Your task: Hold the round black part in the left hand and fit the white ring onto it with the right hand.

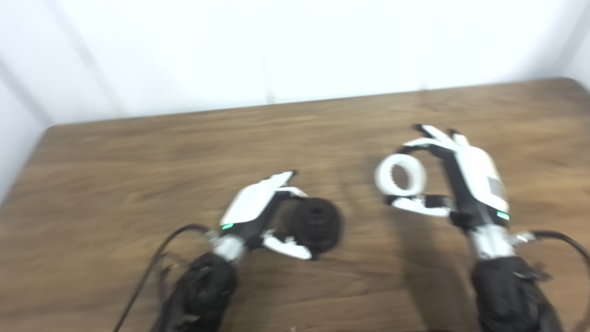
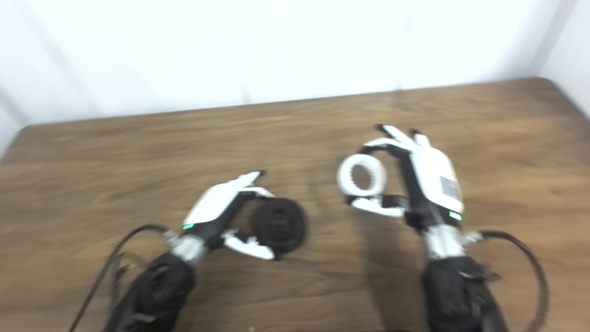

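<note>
My left hand (image 1: pixel 260 214) is shut on the round black part (image 1: pixel 317 225), gripping it between fingers above and thumb below, with its face turned up toward the camera. My right hand (image 1: pixel 454 177) is shut on the white ring (image 1: pixel 400 174), pinched between a fingertip on top and the thumb underneath, its toothed hole facing the camera. The ring is held above the wooden table (image 1: pixel 138 152), up and to the right of the black part, with a clear gap between them. The same scene shows in the right eye view: black part (image 2: pixel 280 225), ring (image 2: pixel 362 175). The picture is blurred.
A white wall (image 1: pixel 276 46) stands behind the table's far edge. Black cables (image 1: pixel 156 258) trail from both wrists over the table near the front edge.
</note>
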Robot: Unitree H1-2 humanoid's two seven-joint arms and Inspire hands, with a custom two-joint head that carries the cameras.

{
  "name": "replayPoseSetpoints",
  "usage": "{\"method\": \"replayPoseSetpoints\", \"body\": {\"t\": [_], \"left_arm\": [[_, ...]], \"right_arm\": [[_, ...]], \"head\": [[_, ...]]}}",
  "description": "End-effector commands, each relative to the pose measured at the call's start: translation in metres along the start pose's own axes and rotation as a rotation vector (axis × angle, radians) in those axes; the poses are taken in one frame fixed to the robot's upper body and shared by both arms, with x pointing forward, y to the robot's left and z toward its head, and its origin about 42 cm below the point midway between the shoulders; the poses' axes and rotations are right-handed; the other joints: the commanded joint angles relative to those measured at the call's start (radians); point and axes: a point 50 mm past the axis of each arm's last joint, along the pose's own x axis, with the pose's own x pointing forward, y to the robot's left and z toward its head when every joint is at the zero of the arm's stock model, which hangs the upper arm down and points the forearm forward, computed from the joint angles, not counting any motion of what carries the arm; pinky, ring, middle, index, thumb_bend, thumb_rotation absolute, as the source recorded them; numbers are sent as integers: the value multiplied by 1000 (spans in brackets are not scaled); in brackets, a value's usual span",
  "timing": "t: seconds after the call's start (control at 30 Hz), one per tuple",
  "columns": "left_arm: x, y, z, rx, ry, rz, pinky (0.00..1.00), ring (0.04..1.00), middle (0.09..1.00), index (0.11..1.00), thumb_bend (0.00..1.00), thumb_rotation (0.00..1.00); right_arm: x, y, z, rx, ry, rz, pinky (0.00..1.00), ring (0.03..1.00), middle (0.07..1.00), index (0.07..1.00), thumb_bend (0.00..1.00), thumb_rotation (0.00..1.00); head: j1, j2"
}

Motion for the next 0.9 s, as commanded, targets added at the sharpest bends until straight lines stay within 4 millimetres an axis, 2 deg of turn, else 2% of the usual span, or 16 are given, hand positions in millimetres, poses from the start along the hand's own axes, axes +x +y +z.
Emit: {"method": "replayPoseSetpoints", "body": {"t": [0.0, 0.67, 0.87], "left_arm": [[9, 19, 8, 33, -30, 60, 1000, 1000, 1000, 601, 983, 299], [8, 21, 8, 41, -34, 55, 1000, 1000, 1000, 603, 975, 306], [9, 21, 8, 47, -32, 52, 1000, 1000, 1000, 601, 972, 311]], "right_arm": [[6, -6, 15, 13, -90, -30, 951, 859, 868, 493, 518, 148], [-1, 20, 50, 68, -206, 133, 997, 890, 882, 494, 517, 151], [-4, 33, 58, 55, -229, 190, 959, 881, 882, 494, 517, 154]], "head": [[-3, 2], [-12, 16], [-13, 19]]}}
